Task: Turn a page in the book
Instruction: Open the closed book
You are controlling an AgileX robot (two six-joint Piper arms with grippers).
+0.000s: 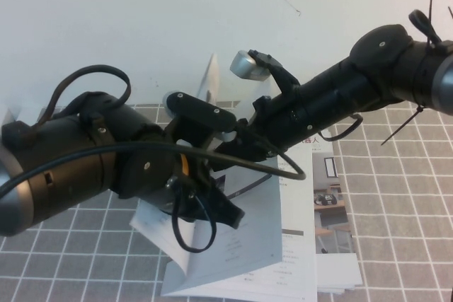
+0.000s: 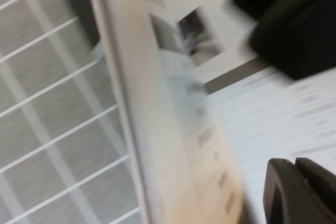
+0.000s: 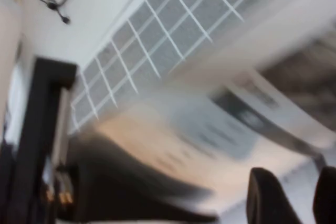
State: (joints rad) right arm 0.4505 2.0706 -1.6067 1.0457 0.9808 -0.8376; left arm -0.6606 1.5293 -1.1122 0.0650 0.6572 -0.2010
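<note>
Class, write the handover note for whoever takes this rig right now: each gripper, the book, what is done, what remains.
Left gripper: low over the book, at the raised page; fingers unclear.
Right gripper: reaching in from the right above the book's middle, close to the left one; fingers unclear.
Book: open on the checked cloth, one page lifted, not yet laid flat.
Still to do: carry the page over, release, withdraw.

Both arms crowd the middle over the book (image 1: pixel 283 245); left gripper (image 1: pixel 212 206) from nine o'clock, right gripper (image 1: pixel 237 148) from two o'clock; checked cloth (image 1: pixel 396 210) at three o'clock lies open.
</note>
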